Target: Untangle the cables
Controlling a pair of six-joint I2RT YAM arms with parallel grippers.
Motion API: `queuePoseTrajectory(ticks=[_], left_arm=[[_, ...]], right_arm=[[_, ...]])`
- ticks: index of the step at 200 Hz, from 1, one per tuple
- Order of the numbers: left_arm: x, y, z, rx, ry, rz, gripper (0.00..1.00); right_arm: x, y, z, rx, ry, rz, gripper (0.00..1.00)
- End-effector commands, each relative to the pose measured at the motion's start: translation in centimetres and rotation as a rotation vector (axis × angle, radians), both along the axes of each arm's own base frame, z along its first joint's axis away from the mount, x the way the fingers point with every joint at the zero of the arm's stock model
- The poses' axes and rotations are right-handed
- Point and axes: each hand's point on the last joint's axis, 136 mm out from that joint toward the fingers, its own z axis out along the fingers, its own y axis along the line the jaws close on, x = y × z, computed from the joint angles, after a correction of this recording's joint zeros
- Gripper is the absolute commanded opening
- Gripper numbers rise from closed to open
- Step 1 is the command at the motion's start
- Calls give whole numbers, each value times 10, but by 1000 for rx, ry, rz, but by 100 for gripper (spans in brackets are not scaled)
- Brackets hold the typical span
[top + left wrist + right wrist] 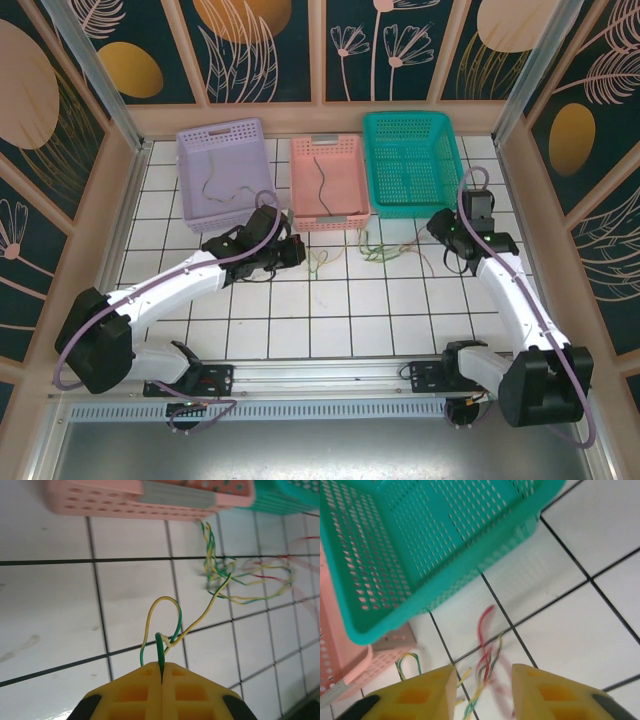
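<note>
A tangle of thin yellow-green and red cables [385, 248] lies on the white tiles in front of the baskets. My left gripper [161, 672] is shut on a green-and-yellow cable [165, 615], which loops up from its tips and trails off to the tangle [220, 575]. In the top view that gripper [298, 250] sits just below the pink basket's left corner. My right gripper [484, 680] is open; blurred red [483, 625] and yellow-green strands lie loose on the tiles between and beyond its fingers. In the top view the right gripper [446, 246] is right of the tangle.
Three baskets stand in a row at the back: lilac [190, 140], pink [330, 221] and teal [372, 165]. A pale cable [215, 188] lies in the lilac one and a dark one in the pink one. Wooden walls close in both sides.
</note>
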Motion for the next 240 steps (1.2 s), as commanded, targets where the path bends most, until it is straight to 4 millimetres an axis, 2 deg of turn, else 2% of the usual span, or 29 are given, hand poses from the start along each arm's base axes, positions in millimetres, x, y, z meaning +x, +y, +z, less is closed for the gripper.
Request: queuePoseTrajectory(ticks=[1,24,39,46,47,52,79,91,106,136,177,195,213,240], left_arm=[[-4,-23,31,-117,-62,-123,0],[2,-33,45,-167,-81,-130,0],[7,-41,56,-207,-93,-138,0],[7,-43,54,-208,-90,-147,0],[10,-46,63,-220,-105,-149,0],[12,-49,68,-225,-113,-155,0],[14,-61,76,-222,-138,-232,0],[14,-63,74,-199,-141,-261,0],[15,-63,72,-170,-147,-280,0],[22,-68,77,-172,-161,-282,0],[27,-71,80,-180,-167,-263,0],[29,-70,77,-170,-151,-246,0],[33,-72,77,-177,-125,-221,0],[37,-77,78,-189,-89,-202,0]], right_arm=[[-10,19,18,13,-46,64,46],[-22,50,37,49,-68,131,51],[-33,83,48,71,-92,219,51],[-37,99,54,86,-109,265,49],[-37,100,54,88,-111,269,49],[-40,113,57,106,-116,310,47],[-49,162,66,190,-105,457,44],[-49,175,71,207,-103,489,43],[-46,180,71,214,-66,477,43],[-51,179,52,269,47,381,45],[-58,160,46,395,52,224,49],[-60,166,48,462,59,225,47],[-65,182,49,524,74,279,43],[-65,192,46,523,72,321,37]])
